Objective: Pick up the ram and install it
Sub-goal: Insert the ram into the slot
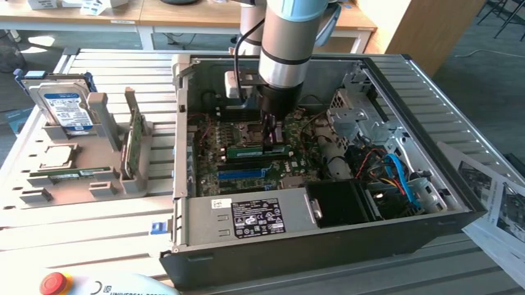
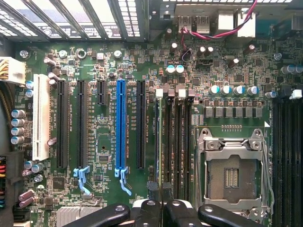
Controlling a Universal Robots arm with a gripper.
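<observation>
The ram [image 1: 252, 150] is pinched edge-on in the nearly closed gripper [image 1: 272, 139], low over the slots [image 2: 175, 142]. It is best kept level, lined with one slot, and pressed evenly.

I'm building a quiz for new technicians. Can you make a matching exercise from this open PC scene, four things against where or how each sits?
Things:
1 ram
2 hard drive
3 blue slot
4 processor socket

States:
A empty, with a metal frame around it
B in the grey holder outside the case
C at the end effector's tips
D between black slots

Pairs: 1-C, 2-B, 3-D, 4-A
</observation>
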